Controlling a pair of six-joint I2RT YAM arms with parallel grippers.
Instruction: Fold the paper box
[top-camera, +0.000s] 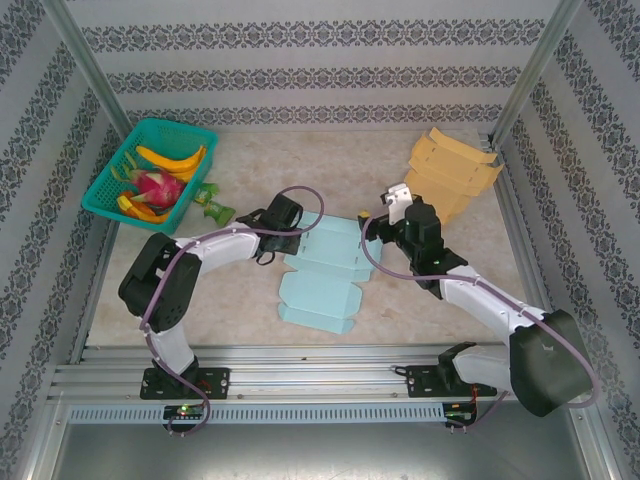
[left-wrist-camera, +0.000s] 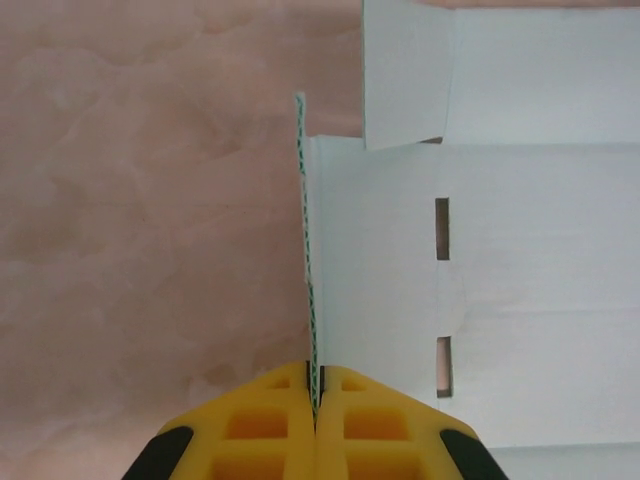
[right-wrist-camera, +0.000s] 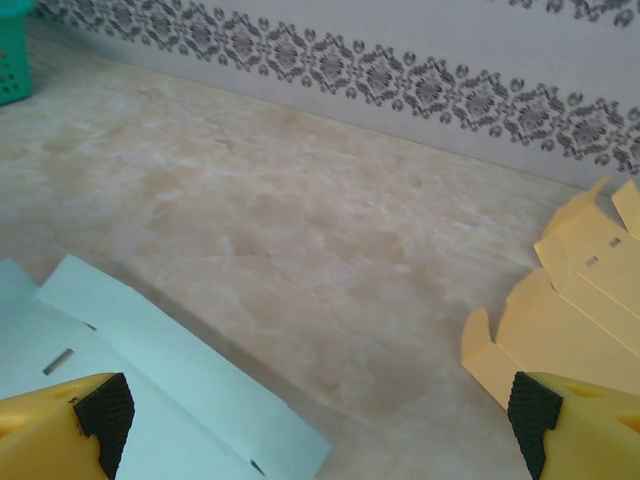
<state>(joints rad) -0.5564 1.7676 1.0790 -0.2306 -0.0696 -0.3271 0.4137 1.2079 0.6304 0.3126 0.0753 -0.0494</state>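
Note:
The paper box (top-camera: 322, 272) is a light blue cardboard blank lying mostly flat in the middle of the table. My left gripper (top-camera: 287, 247) is at its left edge. In the left wrist view the yellow fingers (left-wrist-camera: 260, 430) are shut on a raised side flap (left-wrist-camera: 311, 260), which stands on edge between them; the rest of the blank (left-wrist-camera: 520, 260) with two slots lies flat to the right. My right gripper (top-camera: 377, 235) hovers over the blank's far right corner (right-wrist-camera: 150, 390). It is open, its fingertips (right-wrist-camera: 100, 412) wide apart with nothing between them.
An orange cardboard blank (top-camera: 452, 172) lies at the back right, also seen as an orange blank (right-wrist-camera: 575, 320) in the right wrist view. A teal basket (top-camera: 112, 178) with bananas and a dragon fruit stands back left, with a small green object (top-camera: 212, 206) beside it. Patterned walls enclose the table.

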